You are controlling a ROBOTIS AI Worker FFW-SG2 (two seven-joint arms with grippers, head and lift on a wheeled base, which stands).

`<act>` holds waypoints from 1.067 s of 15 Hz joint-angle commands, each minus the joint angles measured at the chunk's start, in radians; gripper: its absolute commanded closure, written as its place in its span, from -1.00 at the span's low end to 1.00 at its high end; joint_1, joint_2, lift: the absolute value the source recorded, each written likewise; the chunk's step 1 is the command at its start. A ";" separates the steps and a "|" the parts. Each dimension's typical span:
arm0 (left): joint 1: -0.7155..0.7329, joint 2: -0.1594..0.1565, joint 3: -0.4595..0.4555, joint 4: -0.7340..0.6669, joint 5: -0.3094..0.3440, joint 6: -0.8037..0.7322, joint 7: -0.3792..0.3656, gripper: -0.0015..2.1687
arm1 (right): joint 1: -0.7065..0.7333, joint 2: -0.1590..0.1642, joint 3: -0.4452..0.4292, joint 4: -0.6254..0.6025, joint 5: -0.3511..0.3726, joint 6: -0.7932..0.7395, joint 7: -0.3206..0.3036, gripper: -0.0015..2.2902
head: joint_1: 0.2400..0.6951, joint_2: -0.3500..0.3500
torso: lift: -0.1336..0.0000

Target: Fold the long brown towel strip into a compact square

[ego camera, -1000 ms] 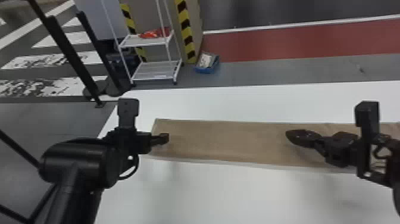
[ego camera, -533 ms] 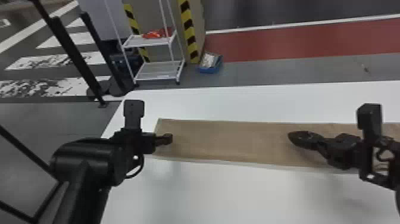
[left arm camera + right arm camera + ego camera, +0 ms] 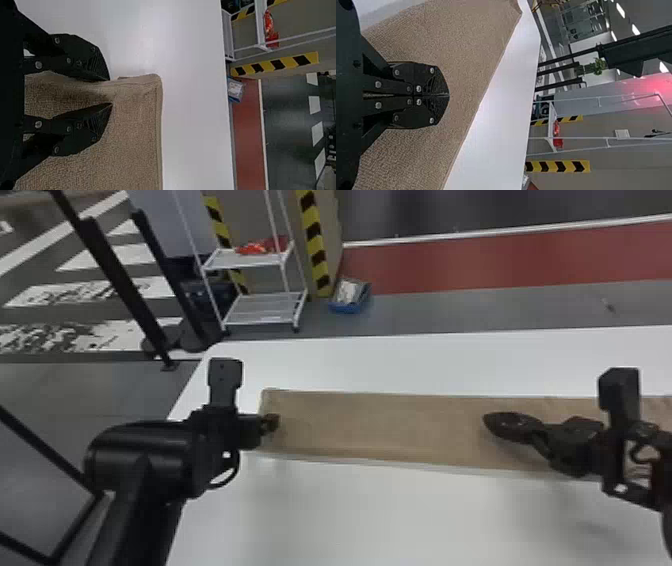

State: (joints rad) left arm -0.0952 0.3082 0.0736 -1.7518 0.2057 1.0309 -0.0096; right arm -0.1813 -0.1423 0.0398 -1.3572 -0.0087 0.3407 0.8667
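Across the white table (image 3: 425, 520) lies the brown towel strip (image 3: 380, 427), stretched out flat, its far run cut off by the head view's right edge. Over its left end hangs the left gripper (image 3: 271, 423), covering part of that short edge. By the left wrist view, the left gripper (image 3: 110, 92) has its fingers apart, near a corner (image 3: 152, 81) of the towel where the cloth puckers a little; whether the tips touch the cloth I cannot tell. Farther right along the strip is the right gripper (image 3: 490, 421), hiding some of the towel behind its dark body. Seen from its own wrist, the right gripper (image 3: 448, 95) has its two fingers together over the cloth — whether they press on it is unclear.

The left arm (image 3: 145, 460) is cut off at the bottom of the head view, and the right arm (image 3: 662, 470) runs out at the right edge. Behind the table, something red (image 3: 255, 246) on the white rack (image 3: 265, 310) is too blurred to name, as are the pale contents (image 3: 348, 291) of a blue box (image 3: 345, 308) beside it — only their colours come through.
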 commanded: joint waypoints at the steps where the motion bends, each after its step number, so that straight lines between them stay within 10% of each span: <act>1: 0.000 -0.001 0.000 -0.002 0.009 0.021 0.000 0.71 | 0.000 0.001 0.000 0.006 0.000 -0.010 0.000 0.63 | 1.00 0.69 | -0.92; 7: -0.003 -0.012 0.003 -0.084 0.074 0.070 0.008 0.71 | 0.002 -0.002 -0.006 0.024 -0.002 -0.047 0.000 0.63 | 1.00 0.66 | -0.92; 12: -0.063 -0.051 0.014 -0.172 0.284 0.214 0.065 0.71 | 0.022 0.000 -0.044 0.029 -0.020 -0.108 -0.003 0.63 | 1.00 0.54 | -0.92; 16: -0.121 -0.152 -0.029 -0.189 0.354 0.291 0.143 0.71 | 0.039 -0.020 -0.095 0.029 -0.054 -0.130 -0.002 0.63 | 1.00 0.32 | -0.92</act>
State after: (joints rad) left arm -0.1946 0.1993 0.0635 -1.9403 0.5326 1.3001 0.1207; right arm -0.1483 -0.1509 -0.0430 -1.3282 -0.0472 0.2188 0.8651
